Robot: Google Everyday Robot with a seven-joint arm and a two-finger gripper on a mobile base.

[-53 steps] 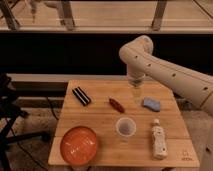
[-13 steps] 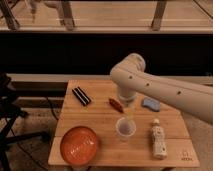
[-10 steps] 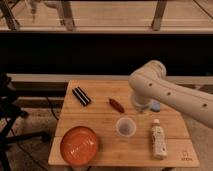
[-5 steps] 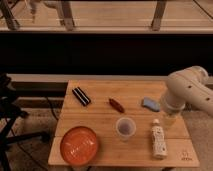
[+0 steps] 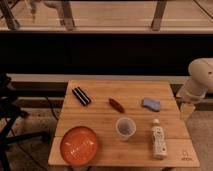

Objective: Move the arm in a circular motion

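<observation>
The cream-white arm (image 5: 199, 80) shows at the right edge of the camera view, a bulbous joint with a thick segment running down from it. Its narrow pale tip, the gripper (image 5: 186, 110), hangs just past the right edge of the wooden table (image 5: 100, 120), level with the blue sponge (image 5: 151, 104). It holds a clear object. The rest of the arm is cut off by the frame.
On the table lie a black bar (image 5: 81, 96), a red-brown object (image 5: 116, 104), a clear cup (image 5: 125, 128), a white bottle on its side (image 5: 158, 139) and an orange bowl (image 5: 79, 145). Dark stand legs (image 5: 10, 120) are at left. A railing runs behind.
The arm has swept from over the table's middle to the right and now sits beyond the table's right edge, mostly out of frame. The objects on the table have not moved.
</observation>
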